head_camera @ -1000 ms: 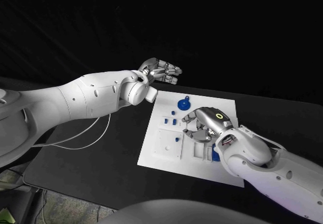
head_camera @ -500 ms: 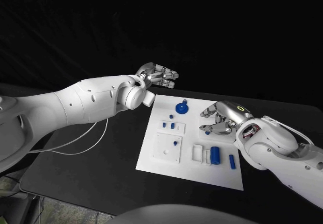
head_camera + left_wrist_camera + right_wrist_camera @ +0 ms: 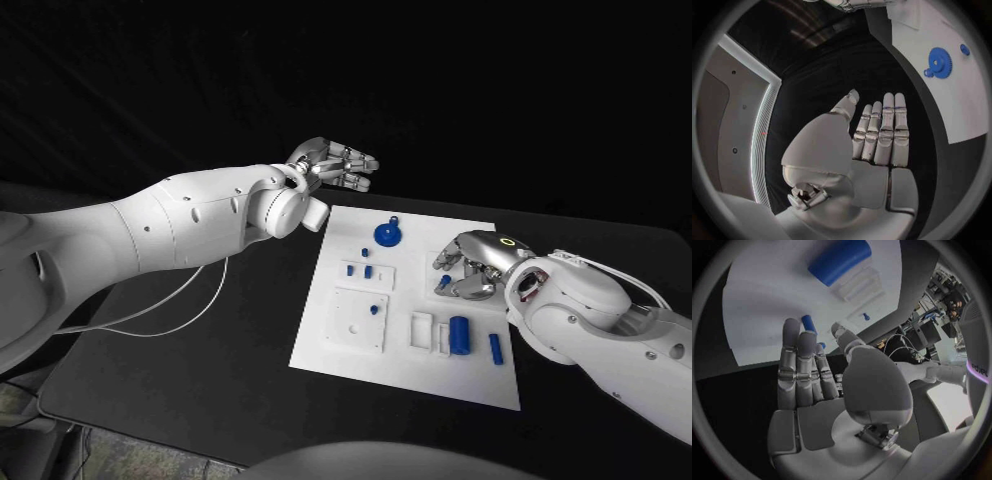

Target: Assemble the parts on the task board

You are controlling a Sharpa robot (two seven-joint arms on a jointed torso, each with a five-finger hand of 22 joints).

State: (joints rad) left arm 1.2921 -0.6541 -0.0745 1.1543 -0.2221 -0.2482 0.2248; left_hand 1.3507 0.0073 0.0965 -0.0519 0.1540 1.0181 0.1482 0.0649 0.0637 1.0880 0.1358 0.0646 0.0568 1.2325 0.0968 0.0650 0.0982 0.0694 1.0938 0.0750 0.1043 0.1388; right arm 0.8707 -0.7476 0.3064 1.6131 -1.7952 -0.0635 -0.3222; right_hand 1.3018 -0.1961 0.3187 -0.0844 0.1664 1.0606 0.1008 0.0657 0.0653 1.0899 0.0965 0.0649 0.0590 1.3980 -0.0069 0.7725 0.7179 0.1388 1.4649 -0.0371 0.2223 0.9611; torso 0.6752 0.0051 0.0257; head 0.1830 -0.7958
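Partly hidden under the empty, spread right robot hand (image 3: pixel 473 266), white task board (image 3: pixel 411 360) carries blue parts (image 3: pixel 459 333); left robot hand (image 3: pixel 335 163) empty, fingers apart.

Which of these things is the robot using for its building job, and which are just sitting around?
For the job:
task board
blue gear
blue cylinder
small blue rod
small blue pegs
right hand, over the board, holding nothing
left hand, off past the board

Just lying about:
white cable
black table
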